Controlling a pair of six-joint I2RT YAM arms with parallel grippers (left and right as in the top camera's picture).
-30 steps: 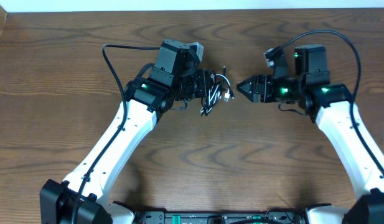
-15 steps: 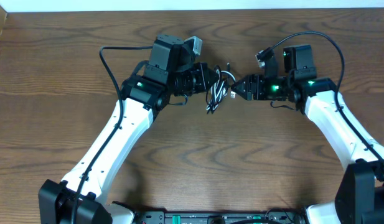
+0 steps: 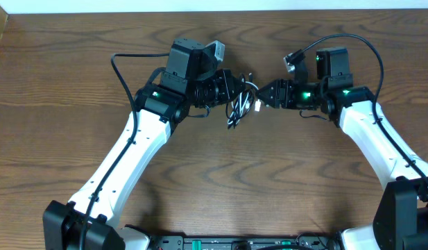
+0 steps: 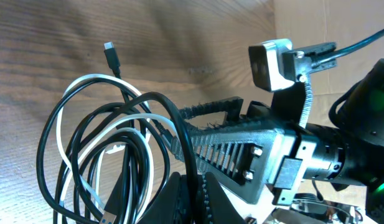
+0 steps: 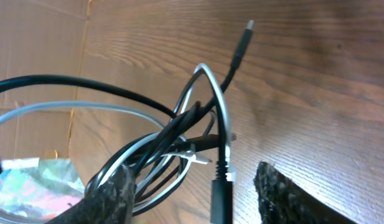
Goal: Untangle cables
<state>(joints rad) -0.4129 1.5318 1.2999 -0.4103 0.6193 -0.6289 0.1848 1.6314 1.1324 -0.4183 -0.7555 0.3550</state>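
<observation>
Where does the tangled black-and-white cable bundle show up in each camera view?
Overhead: the cable bundle sits at upper centre, between the two arms' grippers.
Left wrist: it fills the left half, looping over the wood.
Right wrist: it is at centre, between that camera's own fingers.
Shared landmark: the right gripper, open, with its tips at the bundle.

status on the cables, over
Left gripper shut on cables. Right gripper open, jaws either side of the bundle. Black and white loops tangled. Nothing else in the way.
</observation>
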